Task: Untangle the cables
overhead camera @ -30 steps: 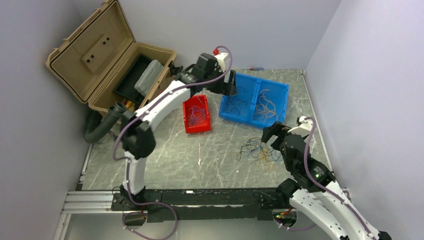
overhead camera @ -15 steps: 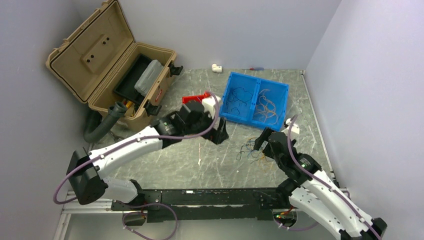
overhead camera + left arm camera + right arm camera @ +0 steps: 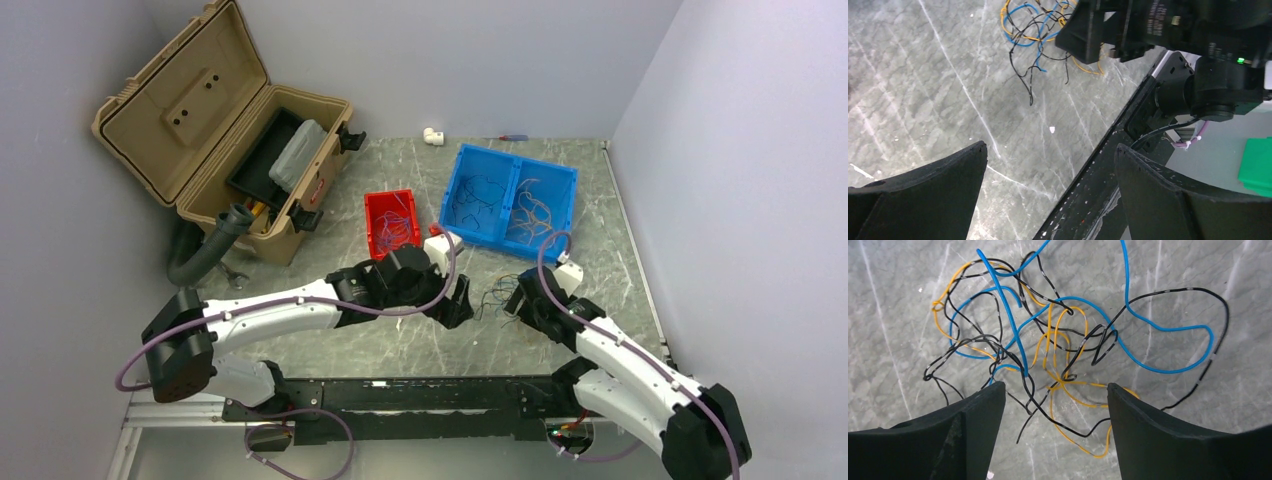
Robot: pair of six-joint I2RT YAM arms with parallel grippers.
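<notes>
cables [image 3: 1058, 347] crisp at right wrist, blue bin [image 3: 520, 160] only overhead

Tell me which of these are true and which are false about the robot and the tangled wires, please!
1. The tangled cables on the table include blue, yellow-orange and black ones. True.
2. The right gripper is lifting a cable into the air. False: its jaws stand open over the tangle and grip nothing.
3. The tan case is closed. False: it stands open.
4. The red bin has thin wires in it. True.
5. The left gripper is shut tight. False: it is wide open, beside the tangle.
</notes>
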